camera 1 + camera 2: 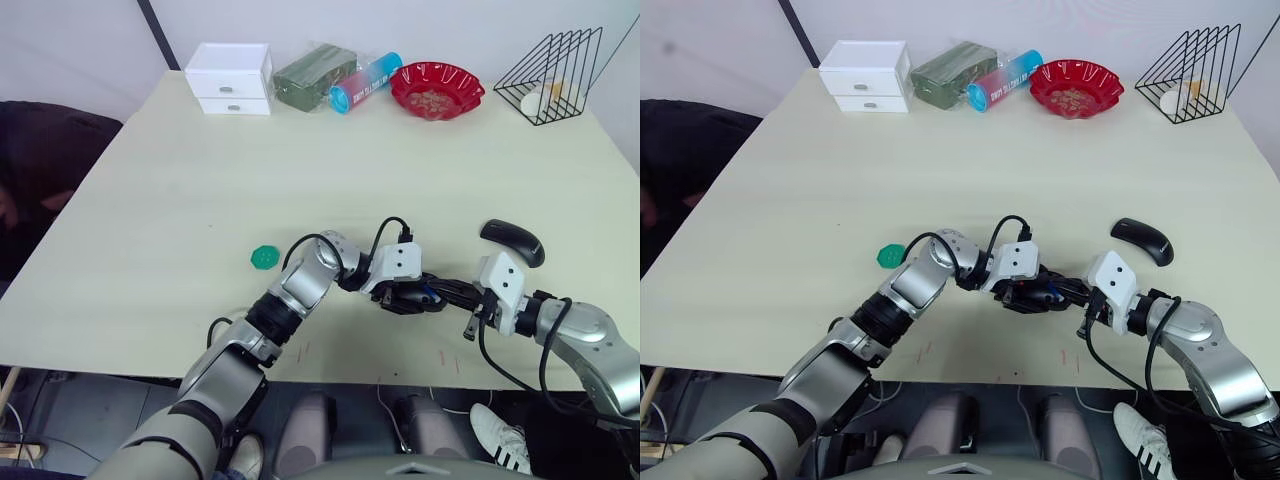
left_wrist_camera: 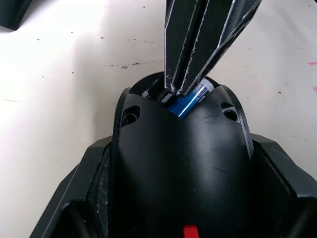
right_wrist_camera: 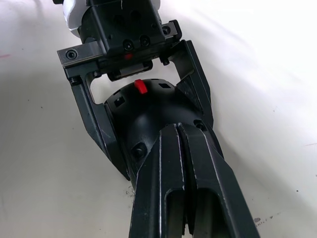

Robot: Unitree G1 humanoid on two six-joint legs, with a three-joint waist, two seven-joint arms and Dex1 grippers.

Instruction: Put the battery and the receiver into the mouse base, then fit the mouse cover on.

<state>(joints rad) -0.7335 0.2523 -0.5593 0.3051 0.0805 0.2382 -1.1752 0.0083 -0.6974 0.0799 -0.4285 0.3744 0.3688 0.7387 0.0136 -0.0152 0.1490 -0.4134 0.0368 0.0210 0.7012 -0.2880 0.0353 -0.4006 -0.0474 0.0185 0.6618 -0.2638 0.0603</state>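
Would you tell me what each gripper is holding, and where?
Left gripper clamps the mouse base by its sides; right gripper holds nothing, its closed tips at one end of the battery.

The black mouse base (image 2: 178,163) sits on the counter near the front edge, with a little red patch showing. The blue battery (image 2: 190,101) with its white end pokes into its hollow. The smooth black mouse cover (image 1: 512,241) lies apart, further right.

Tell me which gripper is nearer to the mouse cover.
Right. The right gripper is at the mouse base, with the mouse cover just beyond its wrist; the left gripper clamps the base farther from the cover.
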